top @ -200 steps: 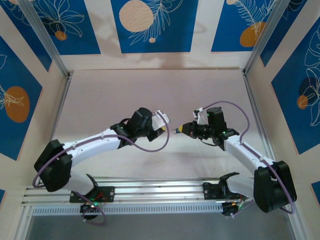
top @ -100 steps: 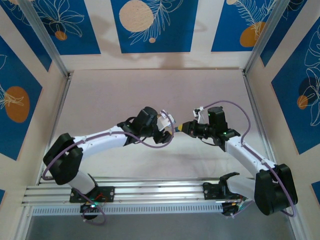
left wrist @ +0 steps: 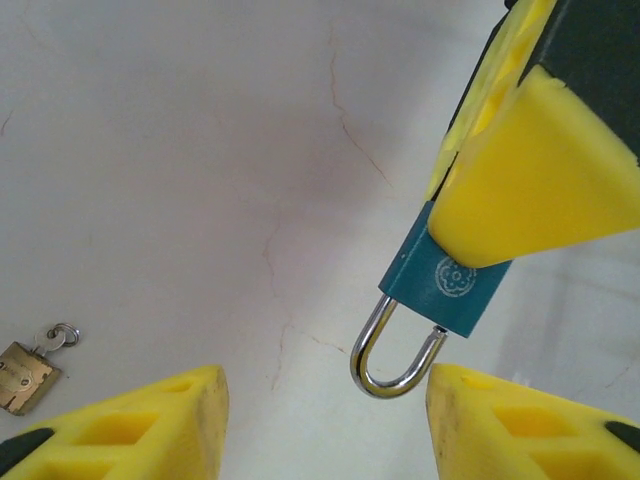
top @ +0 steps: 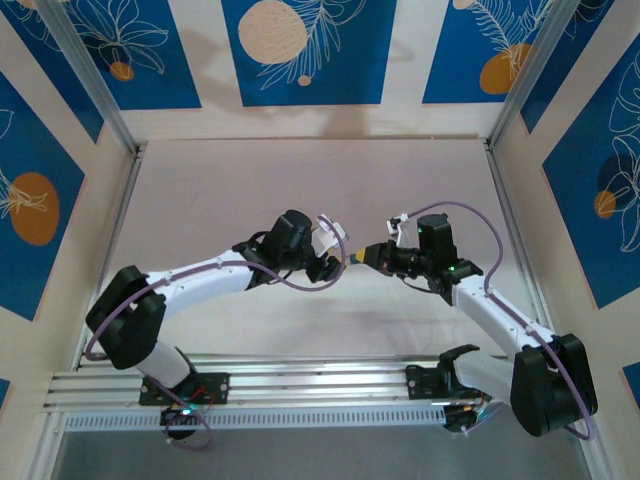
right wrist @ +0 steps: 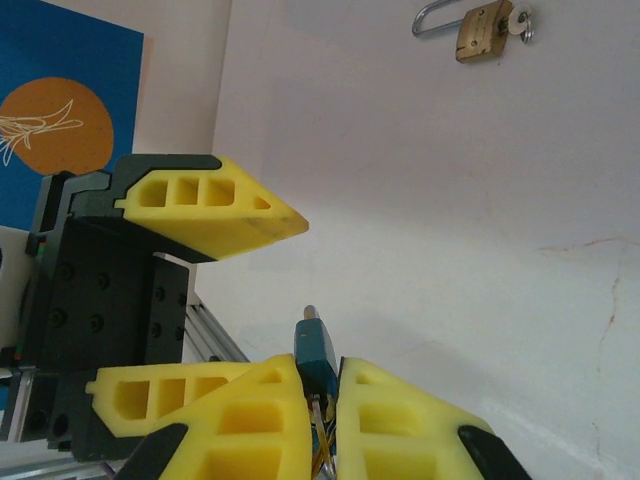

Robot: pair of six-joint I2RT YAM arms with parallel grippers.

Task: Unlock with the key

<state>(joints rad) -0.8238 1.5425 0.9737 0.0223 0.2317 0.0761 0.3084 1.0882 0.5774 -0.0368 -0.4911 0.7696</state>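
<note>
Holding a teal padlock [left wrist: 445,280] clear of the bench [left wrist: 200,150], the right gripper [right wrist: 320,368] has its jaws pinching the lock body, shackle end toward the left gripper [left wrist: 325,390]. Left jaws are spread wide, with the shackle tip between them and no contact. In the top view both grippers sit nose to nose at mid-bench. A small brass padlock [right wrist: 483,30] lies flat on the bench, well apart from both grippers, with the key [right wrist: 518,22] and its ring at the lock's base end.
</note>
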